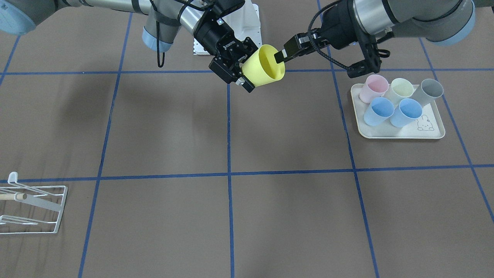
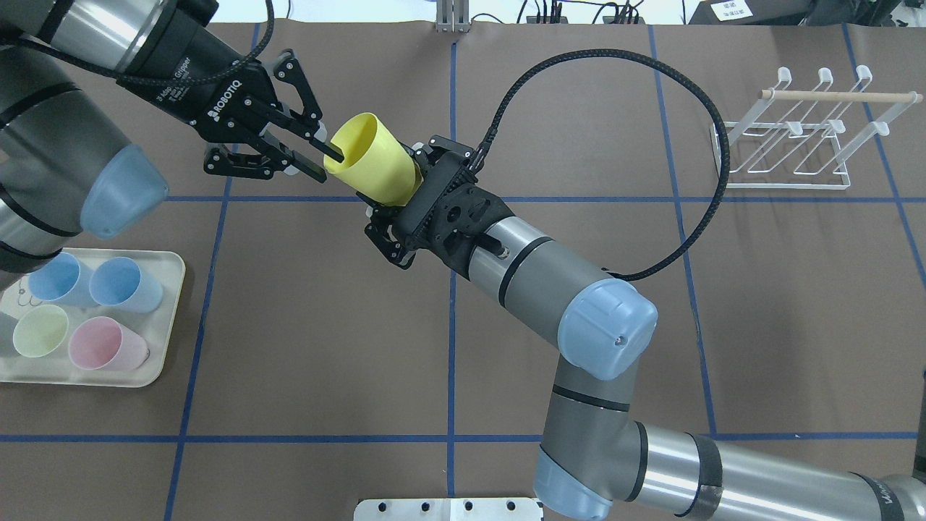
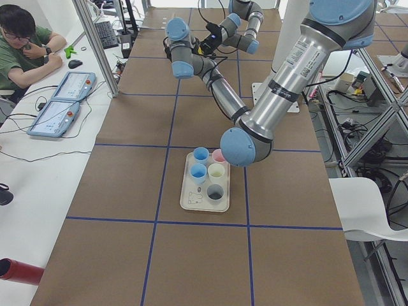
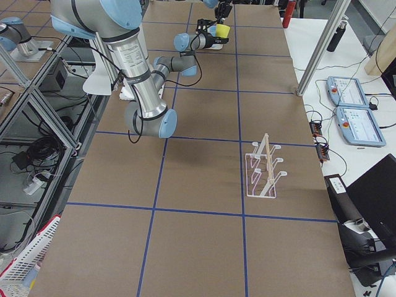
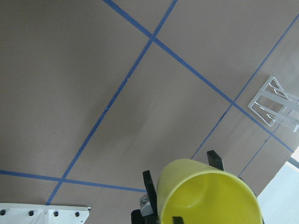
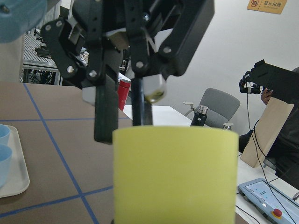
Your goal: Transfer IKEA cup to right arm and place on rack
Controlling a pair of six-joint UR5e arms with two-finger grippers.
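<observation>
Overhead exterior | yellow cup (image 2: 372, 163) in right pincer (image 2: 396, 185) (left pincer (image 2: 329, 166) straddles rim)

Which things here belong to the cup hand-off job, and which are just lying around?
In the job: yellow cup, left gripper on its rim, right gripper around its base, white wire rack.

Just lying about: cream tray, pink cup, pale green cup, grey cup, two blue cups.

Left black two-finger gripper (image 2: 325, 163) pinched yellow plastic cup (image 2: 372, 163) at rim. Right black two-finger gripper (image 2: 400, 189) clamped its base midair.
</observation>
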